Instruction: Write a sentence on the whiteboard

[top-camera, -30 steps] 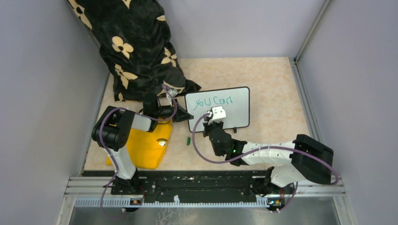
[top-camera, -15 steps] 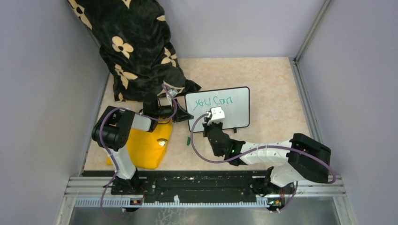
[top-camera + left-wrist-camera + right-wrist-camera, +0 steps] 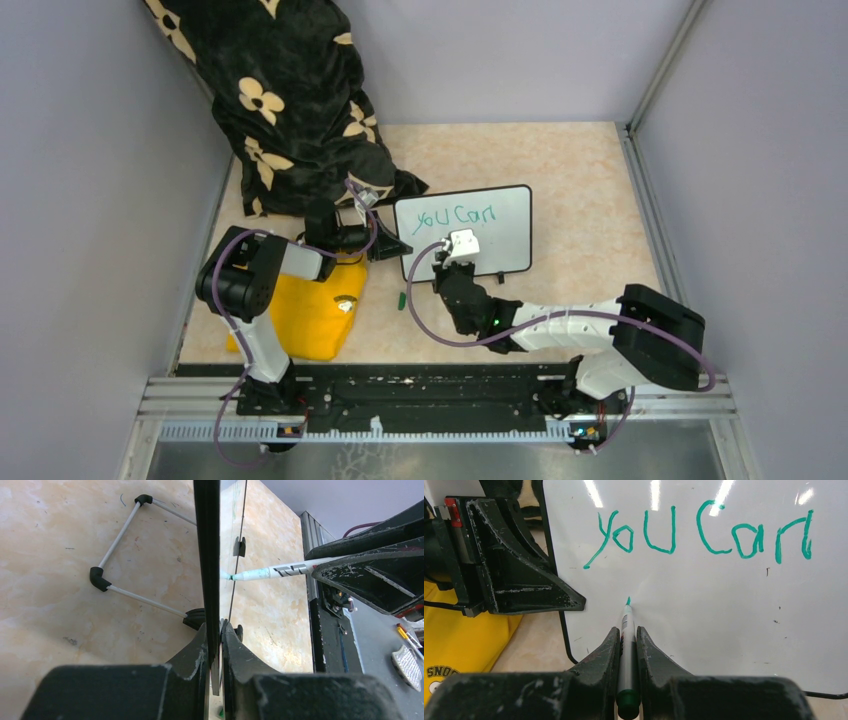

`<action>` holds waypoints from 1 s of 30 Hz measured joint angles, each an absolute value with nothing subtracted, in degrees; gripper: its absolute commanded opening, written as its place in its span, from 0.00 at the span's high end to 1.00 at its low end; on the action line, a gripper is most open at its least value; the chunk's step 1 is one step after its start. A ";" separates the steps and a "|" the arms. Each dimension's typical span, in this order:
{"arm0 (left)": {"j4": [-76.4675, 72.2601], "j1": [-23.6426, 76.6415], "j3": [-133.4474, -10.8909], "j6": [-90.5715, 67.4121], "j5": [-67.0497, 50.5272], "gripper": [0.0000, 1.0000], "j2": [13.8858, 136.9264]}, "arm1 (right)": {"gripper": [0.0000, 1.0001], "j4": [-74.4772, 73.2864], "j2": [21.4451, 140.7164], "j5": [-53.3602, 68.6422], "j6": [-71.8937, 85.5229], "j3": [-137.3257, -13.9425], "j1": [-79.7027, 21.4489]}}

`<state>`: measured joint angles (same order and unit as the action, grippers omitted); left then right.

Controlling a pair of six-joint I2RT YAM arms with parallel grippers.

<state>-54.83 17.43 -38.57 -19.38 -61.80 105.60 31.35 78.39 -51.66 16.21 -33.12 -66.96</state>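
Note:
The whiteboard [image 3: 480,240] stands upright mid-table, black-framed. Green words "you can" [image 3: 455,215] run along its top line and show large in the right wrist view [image 3: 704,530]. My left gripper [image 3: 392,247] is shut on the board's left edge; the left wrist view shows its jaws [image 3: 214,627] clamped on the thin black frame [image 3: 206,555]. My right gripper [image 3: 448,268] is shut on a green marker [image 3: 626,650]. The marker's tip touches the board below "you", at a short green stroke [image 3: 628,600]. The marker also shows in the left wrist view [image 3: 270,572].
A yellow cloth [image 3: 310,315] lies under the left arm. A black flowered cloth [image 3: 290,110] is heaped at the back left. A small green cap [image 3: 401,300] lies on the table near the board's lower left corner. Grey walls enclose the table.
My right arm has lowered slightly with the marker, its tip now on the board's second line. The left gripper and the board have not moved.

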 measured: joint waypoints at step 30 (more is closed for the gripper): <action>-54.39 17.43 -38.76 -19.29 -61.82 1.00 105.60 | 1.00 24.36 76.97 -48.31 23.88 -31.38 -67.02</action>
<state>-54.39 17.43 -38.76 -19.29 -61.82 105.60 24.36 76.97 -48.31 23.88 -31.38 -67.02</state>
